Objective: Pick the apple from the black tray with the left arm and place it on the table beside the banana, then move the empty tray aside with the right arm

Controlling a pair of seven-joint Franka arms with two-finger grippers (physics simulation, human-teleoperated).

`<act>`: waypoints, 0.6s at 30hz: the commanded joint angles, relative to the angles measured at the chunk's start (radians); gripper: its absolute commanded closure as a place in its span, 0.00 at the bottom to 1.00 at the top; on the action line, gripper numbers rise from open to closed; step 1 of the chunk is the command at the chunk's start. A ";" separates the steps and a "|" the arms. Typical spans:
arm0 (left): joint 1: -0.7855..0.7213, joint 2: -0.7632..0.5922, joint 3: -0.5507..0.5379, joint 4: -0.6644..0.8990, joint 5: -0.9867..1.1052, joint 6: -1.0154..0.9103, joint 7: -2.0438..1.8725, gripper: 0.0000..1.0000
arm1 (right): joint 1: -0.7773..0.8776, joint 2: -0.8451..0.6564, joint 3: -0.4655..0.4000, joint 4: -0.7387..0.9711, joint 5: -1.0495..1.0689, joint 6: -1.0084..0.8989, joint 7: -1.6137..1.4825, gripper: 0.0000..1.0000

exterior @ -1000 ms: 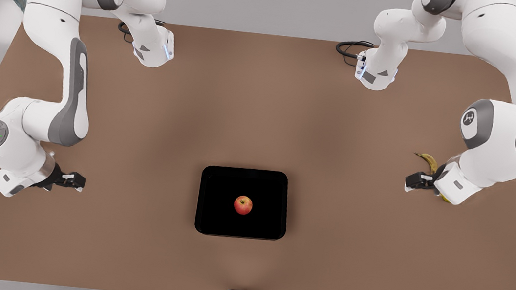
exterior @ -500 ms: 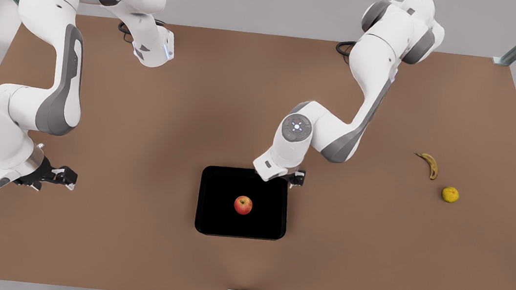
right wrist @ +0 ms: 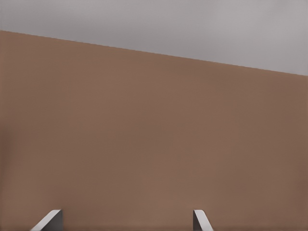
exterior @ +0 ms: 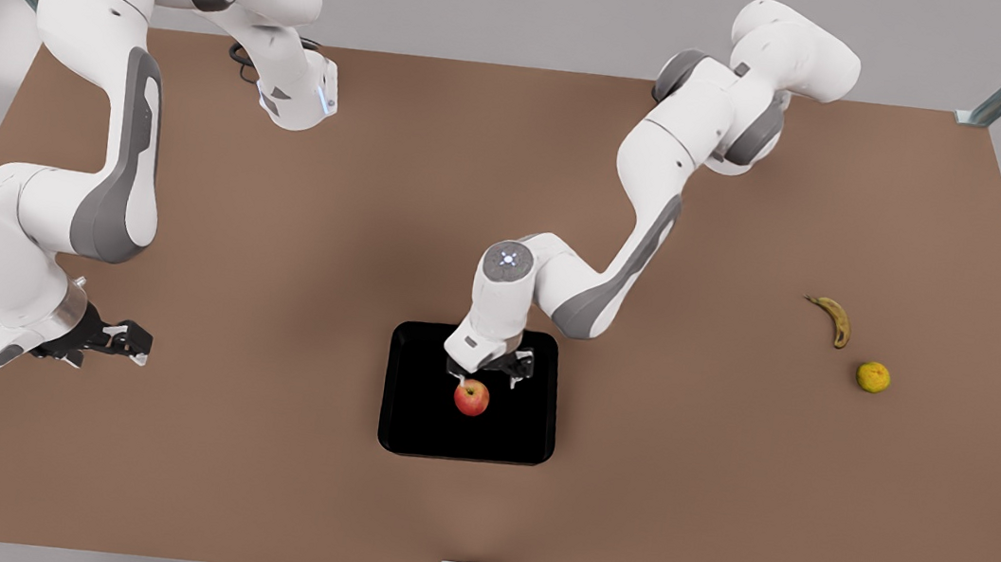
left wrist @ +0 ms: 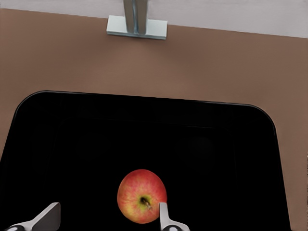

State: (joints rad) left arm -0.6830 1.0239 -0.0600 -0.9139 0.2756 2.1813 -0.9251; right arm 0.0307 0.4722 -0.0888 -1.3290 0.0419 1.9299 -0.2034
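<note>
step: grasp apple on tray | left gripper fingers spread, off-centre: centre first, then descend | right gripper waits, fingers spread

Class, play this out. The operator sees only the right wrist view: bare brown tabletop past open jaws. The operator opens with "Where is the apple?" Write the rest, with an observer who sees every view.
Observer: The apple lies in the black tray, near its middle.
Operator: Is the left arm close?
Observer: Yes. The left arm is over the tray with its jaws open, and one fingertip is right beside the apple.
Operator: Where are the banana and my arm?
Observer: The banana lies on the table toward the front view's right, next to a round yellow-orange fruit. Your right arm waits at the front view's left, away from the tray.
</note>
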 commanded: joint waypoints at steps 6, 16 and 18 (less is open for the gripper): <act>-0.015 0.035 0.000 0.001 0.047 0.066 -0.337 0.00 | 0.000 -0.001 0.000 0.001 0.001 -0.002 -0.011 0.00; -0.015 0.108 0.000 0.001 0.047 0.164 -0.276 0.00 | 0.000 -0.001 0.000 0.001 0.001 -0.002 -0.010 0.00; -0.015 0.113 0.000 0.001 0.047 0.172 -0.273 0.00 | 0.000 -0.001 0.000 0.001 0.001 -0.002 -0.011 0.00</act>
State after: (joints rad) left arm -0.6978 1.1368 -0.0599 -0.9126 0.3200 2.3170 -1.1172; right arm 0.0307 0.4722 -0.0888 -1.3290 0.0413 1.9288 -0.2090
